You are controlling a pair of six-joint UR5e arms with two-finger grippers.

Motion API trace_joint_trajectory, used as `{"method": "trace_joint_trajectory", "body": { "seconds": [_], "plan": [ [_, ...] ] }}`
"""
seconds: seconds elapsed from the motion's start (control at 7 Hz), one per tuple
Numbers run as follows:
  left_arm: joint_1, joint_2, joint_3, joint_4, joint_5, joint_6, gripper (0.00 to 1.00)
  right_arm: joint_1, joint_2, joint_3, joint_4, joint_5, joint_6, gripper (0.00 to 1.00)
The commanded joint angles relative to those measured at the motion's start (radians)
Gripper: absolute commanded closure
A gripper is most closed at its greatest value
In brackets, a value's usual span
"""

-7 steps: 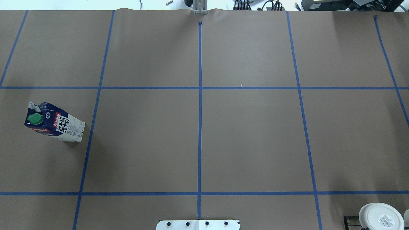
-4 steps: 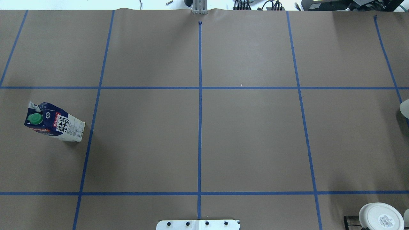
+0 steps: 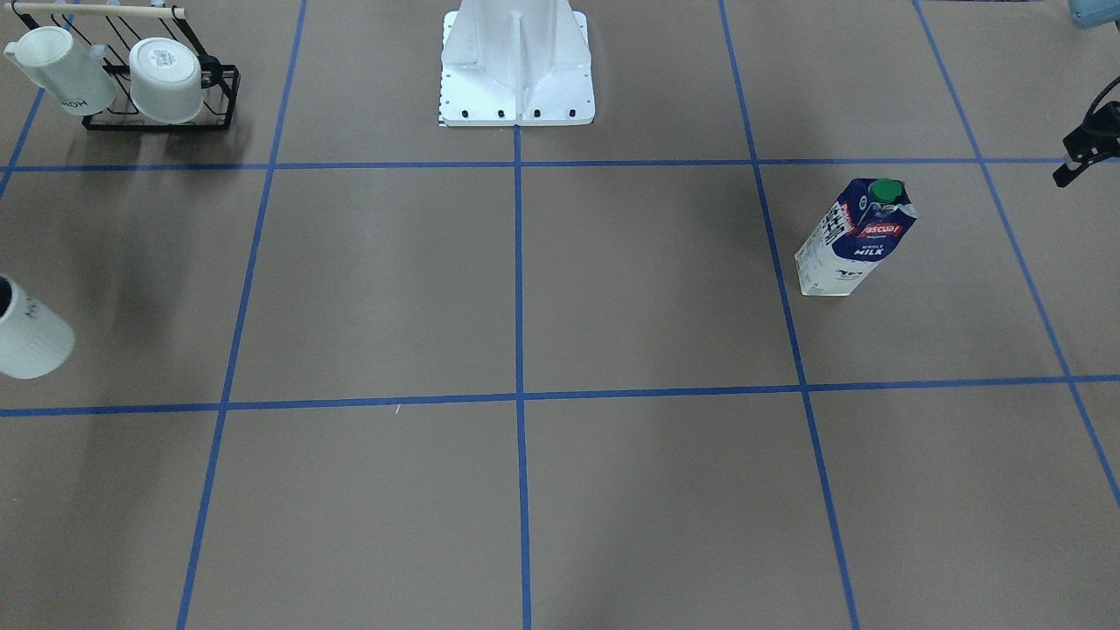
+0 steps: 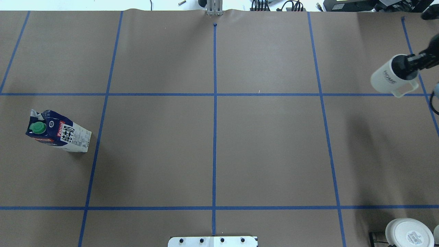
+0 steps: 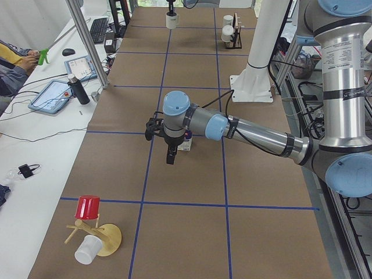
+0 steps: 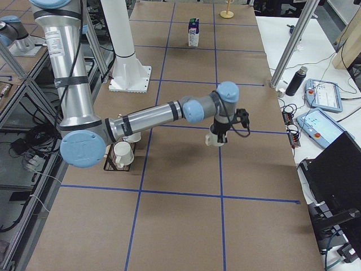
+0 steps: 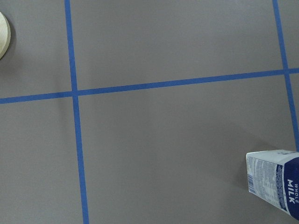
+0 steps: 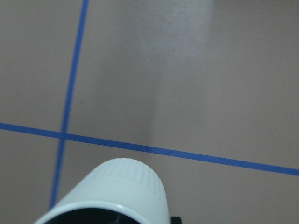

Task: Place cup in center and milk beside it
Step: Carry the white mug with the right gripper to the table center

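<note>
**Cup [image 4: 389, 80] swings in from the right edge; milk [image 4: 58, 132] has not budged**

One second ago the overhead view showed no cup over the table. Shortly after, only a white sliver showed at the right edge. Now the cup hangs between 2 and 3 o'clock from the table's middle, apparently clear of the paper, since its shadow falls apart from it. The right gripper [image 4: 406, 62] pinches the rim, one finger seemingly inside the dark bowl, so it is clamped on the cup. The milk stands upright at 9 o'clock, in the same spot. In the left side view the left gripper [image 5: 170, 156] hangs just beside the carton. I cannot tell whether its jaws are apart or together.

My reading is that the carry to the centre has only begun and the carton is untouched. A pinch on one side of the rim leaves the cup's weight hanging off the grip, so it may swing or slip. If released before its base is flat on the table, it could topple. The carton is tall and narrow with a crumpled top, and a brush from the nearby left arm could knock it over. The right arm heading for the centre may crowd the left one.
</note>
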Motion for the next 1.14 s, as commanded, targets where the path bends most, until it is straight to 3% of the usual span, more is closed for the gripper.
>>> {"method": "trace_joint_trajectory", "body": {
  "seconds": [0.0, 0.14, 0.29, 0.43, 0.57, 0.71, 1.0],
  "plan": [
    [0.002, -0.008, 0.015, 0.0, 0.003, 0.001, 0.02, -0.278, 0.256, -0.019, -0.116, -0.156, 0.358, 1.0],
    [0.002, -0.01, 0.013, 0.0, 0.003, 0.001, 0.02, -0.337, 0.383, -0.165, -0.041, -0.16, 0.483, 1.0],
    [0.001, -0.01, 0.009, 0.0, 0.003, 0.0, 0.02, -0.371, 0.441, -0.274, 0.029, -0.162, 0.53, 1.0],
    [0.001, -0.007, 0.009, 0.0, 0.003, 0.0, 0.02, -0.379, 0.465, -0.287, 0.042, -0.159, 0.547, 1.0],
    [-0.001, -0.001, 0.004, 0.0, 0.003, 0.0, 0.02, -0.426, 0.546, -0.362, 0.048, -0.175, 0.635, 1.0],
    [-0.001, -0.001, 0.004, 0.0, 0.003, 0.0, 0.02, -0.445, 0.659, -0.505, 0.055, -0.194, 0.651, 1.0],
    [-0.001, 0.001, 0.003, 0.0, 0.003, -0.002, 0.02, -0.473, 0.7, -0.624, 0.206, -0.203, 0.734, 1.0]
  ]
}}
